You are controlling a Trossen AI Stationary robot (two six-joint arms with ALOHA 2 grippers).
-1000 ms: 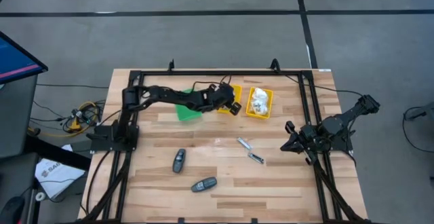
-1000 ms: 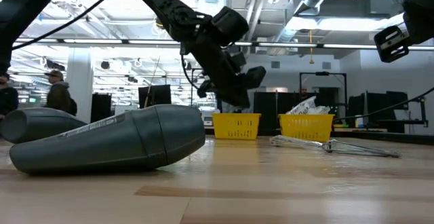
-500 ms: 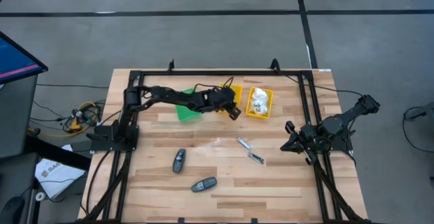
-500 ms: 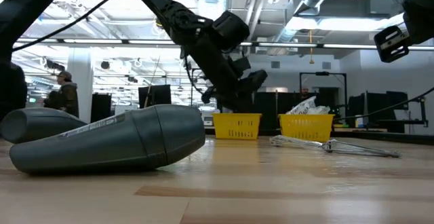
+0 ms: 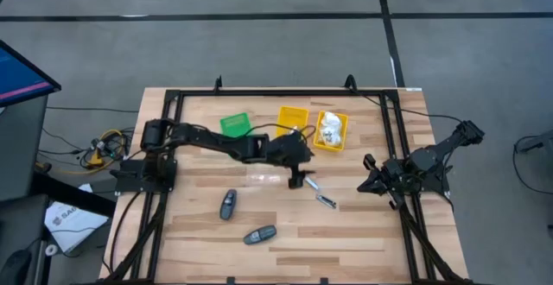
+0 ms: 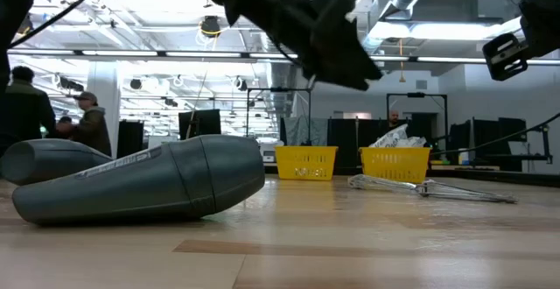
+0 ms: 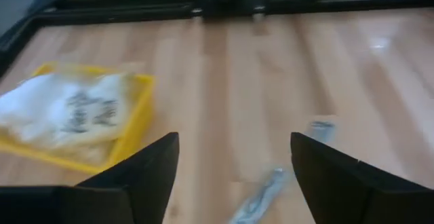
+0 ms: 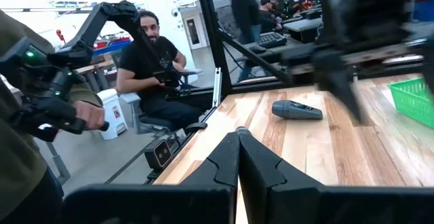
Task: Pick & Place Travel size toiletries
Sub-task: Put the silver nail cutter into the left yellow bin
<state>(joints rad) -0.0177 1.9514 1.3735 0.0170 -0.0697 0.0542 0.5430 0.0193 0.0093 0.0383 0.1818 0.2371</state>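
Toiletries lay scattered over the wooden table (image 5: 363, 224). Nearest the front edge was one dark grey oval gadget (image 5: 259, 234), with a second gadget (image 5: 227, 204) a little farther back and to its left, the two apart from each other; in the low view one of them filled the near foreground. Toward the middle of the table lay the thin silver metal pieces (image 5: 326, 201), one just beside the left gripper and one nearer and to the right, both flat on the wood.

Left gripper (image 5: 298, 178) hung over the table centre, above the far metal piece, with its fingers (image 7: 146, 173) spread wide and nothing between them. Its arm stretched in from the left side of the table.

Right gripper (image 5: 370, 184) sat parked at the right side near its mount, fingers pressed together, well apart from every item.

Farther back stood three bins in a row: green bin (image 5: 234, 124) on the left, yellow bin (image 5: 292, 117) in the middle, second yellow bin (image 5: 332, 130) on the right. White packets (image 5: 327, 129) lay inside the right-hand yellow bin.

Beyond the table, people (image 8: 152, 54) were visible in the room.
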